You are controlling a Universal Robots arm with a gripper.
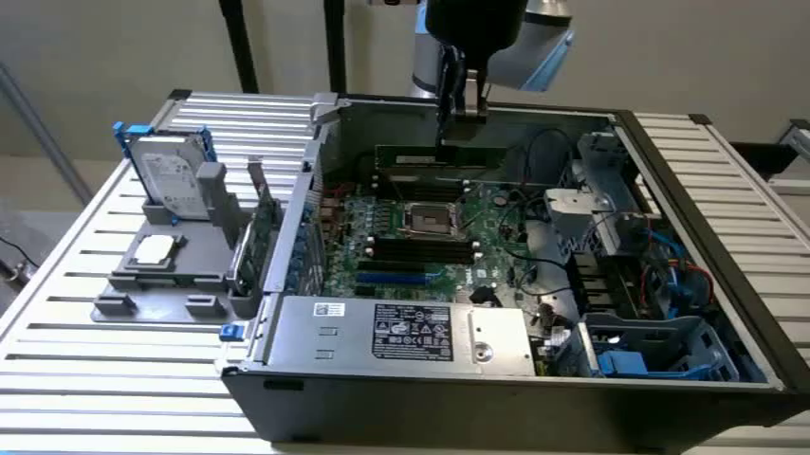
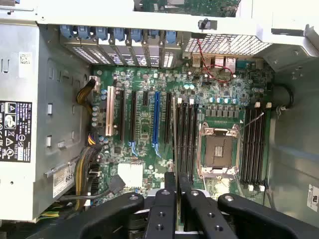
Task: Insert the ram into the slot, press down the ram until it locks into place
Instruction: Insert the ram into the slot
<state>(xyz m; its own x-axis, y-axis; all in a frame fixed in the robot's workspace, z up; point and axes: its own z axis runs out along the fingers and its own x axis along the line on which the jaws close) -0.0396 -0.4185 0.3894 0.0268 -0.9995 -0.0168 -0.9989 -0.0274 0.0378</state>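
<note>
We observe the gripper [image 1: 460,138] pinching the ram [image 1: 431,157], at 12 o'clock from the CPU socket [image 1: 428,220] in the exterior view.

Gripper [image 1: 456,133] gripped the ram [image 1: 412,157] by its upper edge, stick level, inside the open computer case [image 1: 506,408]. Ram hung at 12 o'clock of the CPU socket [image 1: 428,220]. Black slots [image 1: 412,250] lay at 6 o'clock of it. Hard drive [image 1: 171,180] stood outside the case, at 9 o'clock, on a grey fixture [image 1: 152,280].
</note>
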